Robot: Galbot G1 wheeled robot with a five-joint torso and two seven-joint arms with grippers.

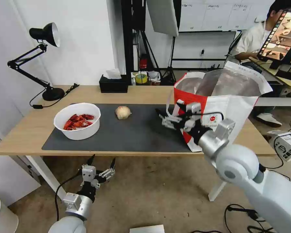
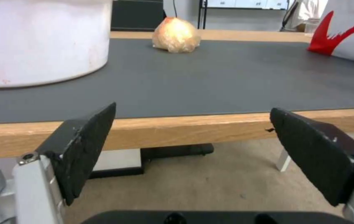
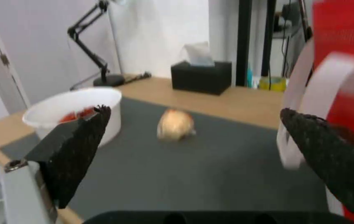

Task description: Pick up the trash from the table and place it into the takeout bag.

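Nearest, the left gripper (image 1: pixel 102 164) is just in front of the front edge of the table (image 1: pixel 29 129), jaws spread wide and holding nothing. Seen from its wrist, the light-wood table edge runs straight across just beyond the open jaws, with the dark grey mat (image 2: pixel 226 77) lying past it.

The right gripper (image 1: pixel 166 118) is raised over the mat, beside the front face of the takeout bag (image 1: pixel 216 97). Its jaws are also wide apart and empty. One white loop handle (image 3: pixel 297 124) of the bag hangs close against one jaw, not gripped as far as can be told.

Ahead of the right jaws, on the mat, sits the crumpled beige ball (image 1: pixel 123 112), well apart from both grippers. Farther off to the same side stands the white round bowl (image 1: pixel 77 120) with red crayfish shells (image 1: pixel 77 121) inside it; it rests on the mat's end, just beyond the left jaws.

The bag stands upright at the other end of the mat, its mouth open and silver foil lining showing. What lies inside it cannot be seen.

At the table's back edge are a black tissue box (image 1: pixel 113 84) and a black desk lamp (image 1: pixel 38 61).

Judging from this, the ball and the bowl of shells are not yet bagged.
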